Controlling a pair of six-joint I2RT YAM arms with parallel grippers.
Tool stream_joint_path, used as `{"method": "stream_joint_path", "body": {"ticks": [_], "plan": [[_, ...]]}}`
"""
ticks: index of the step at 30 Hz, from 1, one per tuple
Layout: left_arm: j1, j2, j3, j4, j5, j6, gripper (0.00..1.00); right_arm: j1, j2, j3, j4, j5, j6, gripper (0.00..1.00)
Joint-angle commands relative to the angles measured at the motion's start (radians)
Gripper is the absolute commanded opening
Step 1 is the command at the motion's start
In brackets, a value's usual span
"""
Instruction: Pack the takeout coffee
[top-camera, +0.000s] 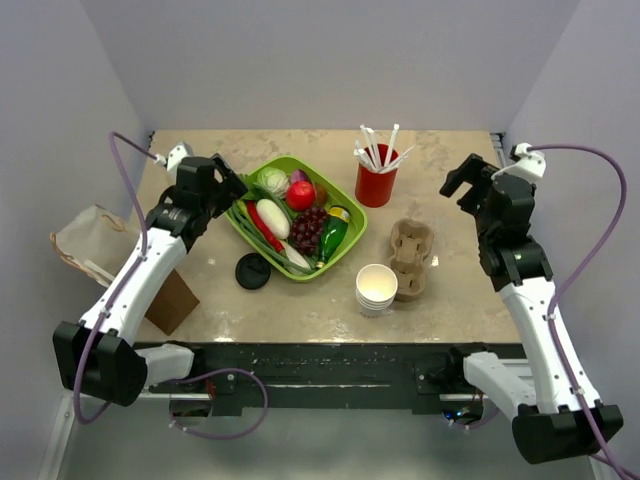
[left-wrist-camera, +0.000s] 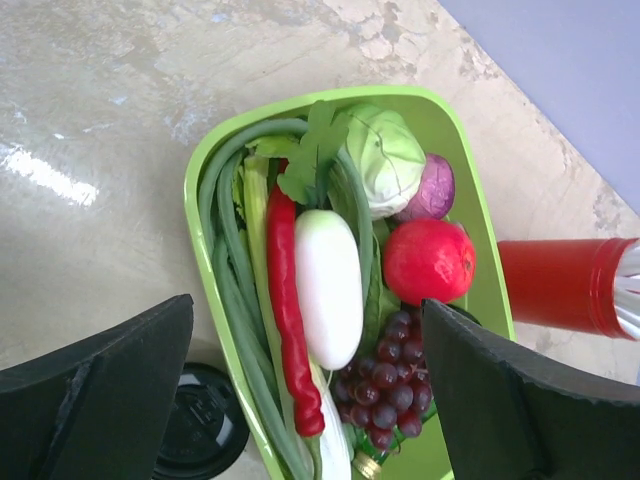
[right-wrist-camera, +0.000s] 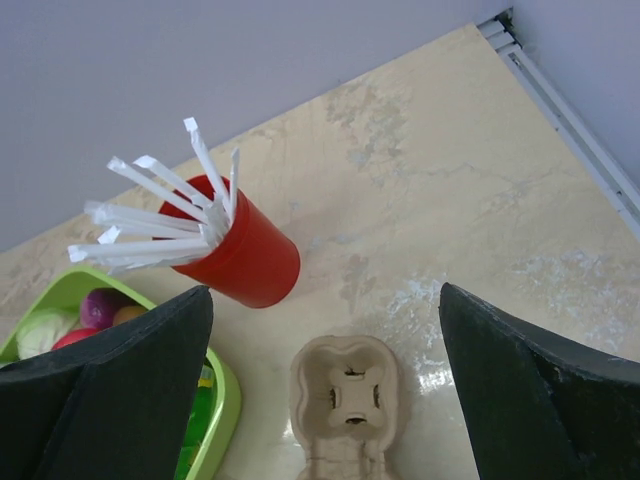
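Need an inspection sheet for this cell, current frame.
Surface: beige marbled table, no spills seen.
Job's things: cardboard carrier, pockets empty; black lid beside the green tray; red cup of straws; stacked white cups; lidded cup, nothing seen.
Clutter: green tray of produce.
Hands: left hand and right hand open, empty, raised.
Cables: purple cable on each arm.
Surroundings: grey walls; brown paper bag left of the table.

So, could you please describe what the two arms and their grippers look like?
The left arm and right arm both have white links and black joints. A purple cable loops along each. The left gripper and right gripper are black, with broad, flat matte fingers. Small white markings show on the left arm's black wrist.
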Motion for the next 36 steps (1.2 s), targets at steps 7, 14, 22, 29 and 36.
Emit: {"method": "stream_joint_path", "body": {"ticks": [7,14,22,29,36], "plan": [[-0.023,-0.077,-0.038,-0.032,-0.052,0.001,1.00,-0.001,-0.085,-0.064,0.139,-0.138,-0.032,0.98],[-0.037,-0.051,-0.057,-0.022,-0.050,0.039,1.00,-0.002,-0.099,-0.089,0.190,-0.289,-0.095,0.98],[-0.036,0.061,-0.068,0.032,-0.068,0.027,0.93,-0.001,-0.079,-0.096,0.201,-0.376,-0.113,0.98],[-0.019,0.265,0.001,0.072,-0.074,-0.002,0.78,-0.002,-0.055,-0.075,0.161,-0.330,-0.104,0.98],[-0.016,0.360,0.018,0.011,-0.111,-0.081,0.68,-0.002,-0.059,-0.072,0.141,-0.284,-0.112,0.98]]}}
